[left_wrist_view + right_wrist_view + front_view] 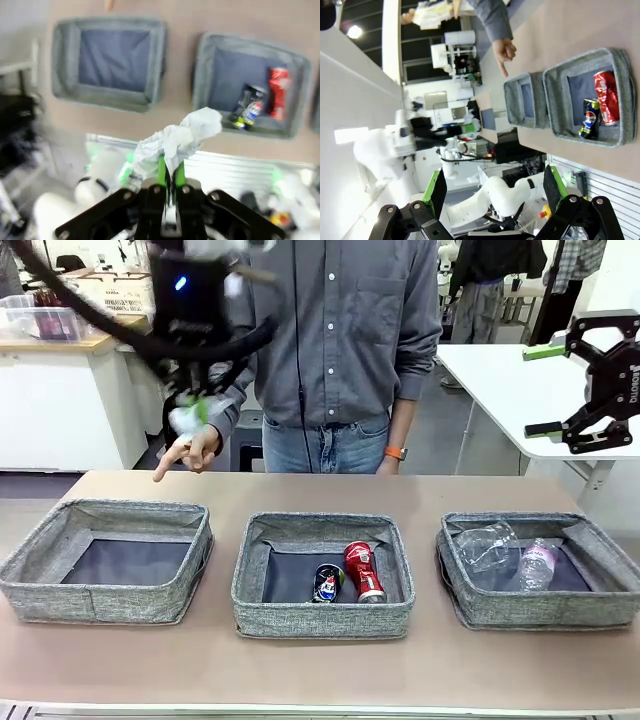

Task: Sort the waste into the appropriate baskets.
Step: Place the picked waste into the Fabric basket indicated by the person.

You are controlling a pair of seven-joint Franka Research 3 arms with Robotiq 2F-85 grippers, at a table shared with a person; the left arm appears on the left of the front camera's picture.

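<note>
Three grey baskets [108, 562] sit in a row on the tan table [320, 665]. The left gripper [190, 405] pinches a paper wad [175, 140] high above; the right gripper [548, 390] hangs wide apart by a white desk [520, 390].

The left gripper [190, 405] hangs high up, just right of the left basket [105, 560], fingers pointing down and pinched together on a paper wad [172, 142]. The right gripper [543, 390] is raised far to that basket's right, turned sideways, its jaws spread wide with nothing between them.
</note>
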